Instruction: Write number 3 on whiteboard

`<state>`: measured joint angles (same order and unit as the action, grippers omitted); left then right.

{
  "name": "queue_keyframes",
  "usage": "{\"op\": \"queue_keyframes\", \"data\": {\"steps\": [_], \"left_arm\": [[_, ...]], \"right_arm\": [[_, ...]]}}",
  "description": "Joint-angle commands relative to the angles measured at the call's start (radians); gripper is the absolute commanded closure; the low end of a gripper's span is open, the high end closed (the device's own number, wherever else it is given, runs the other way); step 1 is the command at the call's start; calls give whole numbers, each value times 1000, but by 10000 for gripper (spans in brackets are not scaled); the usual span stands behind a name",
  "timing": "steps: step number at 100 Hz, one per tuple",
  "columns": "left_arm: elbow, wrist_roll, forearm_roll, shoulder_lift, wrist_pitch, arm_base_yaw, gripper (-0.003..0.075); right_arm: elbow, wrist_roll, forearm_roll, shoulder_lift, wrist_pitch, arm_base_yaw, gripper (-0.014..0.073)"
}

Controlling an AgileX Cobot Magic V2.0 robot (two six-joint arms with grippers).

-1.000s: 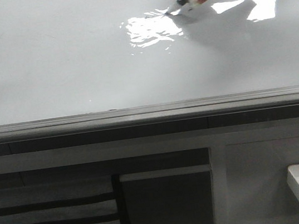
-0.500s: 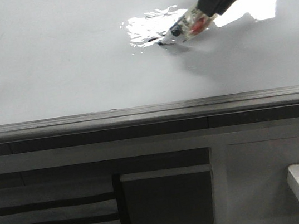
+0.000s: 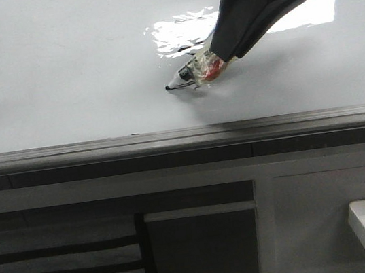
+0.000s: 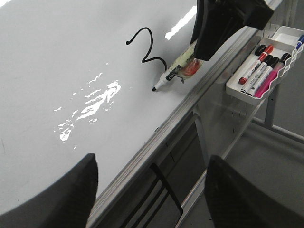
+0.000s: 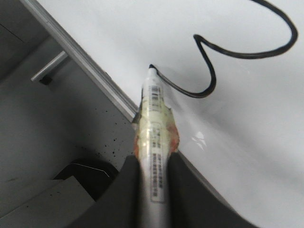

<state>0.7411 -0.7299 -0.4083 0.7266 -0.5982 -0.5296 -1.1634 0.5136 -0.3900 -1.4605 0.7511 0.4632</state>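
Observation:
The whiteboard (image 3: 57,79) is a big glossy white sheet that fills the upper front view. My right gripper (image 3: 226,53) is shut on a taped marker (image 3: 197,74), whose black tip touches the board near the front rail. A black curving stroke, the number 3 (image 4: 148,47), ends at the marker (image 4: 173,71) tip; its lower hook is the number 3 (image 5: 237,52) in the right wrist view. There the right gripper (image 5: 153,164) clamps the marker (image 5: 154,118) barrel. My left gripper (image 4: 152,199) hangs open over the board's edge, holding nothing.
A grey metal rail (image 3: 169,138) runs along the whiteboard's near edge. A white tray (image 3: 357,219) of several markers hangs below at the right, also the tray (image 4: 285,34) in the left wrist view. Dark cabinet panels (image 3: 207,256) sit under the rail.
My right gripper has come down and to the left with the marker. The tip has travelled from the glare patch toward the front rail, extending the stroke.

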Motion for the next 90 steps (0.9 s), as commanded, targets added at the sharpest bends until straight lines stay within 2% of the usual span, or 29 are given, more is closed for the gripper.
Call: {"op": "queue_keyframes", "data": {"steps": [1, 28, 52, 64, 90], "left_arm": [[27, 7, -29, -1, 71, 2, 281], [27, 7, -29, -1, 71, 2, 281], [27, 7, -29, -1, 73, 2, 281], [27, 7, -29, -1, 82, 2, 281], [27, -5, -72, 8, 91, 2, 281]], "right_arm": [[-25, 33, 14, 72, -28, 5, 645], [-20, 205, 9, 256, 163, 55, 645], [-20, 444, 7, 286, 274, 55, 645], [-20, 518, -10, 284, 253, 67, 645], [-20, 544, -26, 284, 145, 131, 645]]}}
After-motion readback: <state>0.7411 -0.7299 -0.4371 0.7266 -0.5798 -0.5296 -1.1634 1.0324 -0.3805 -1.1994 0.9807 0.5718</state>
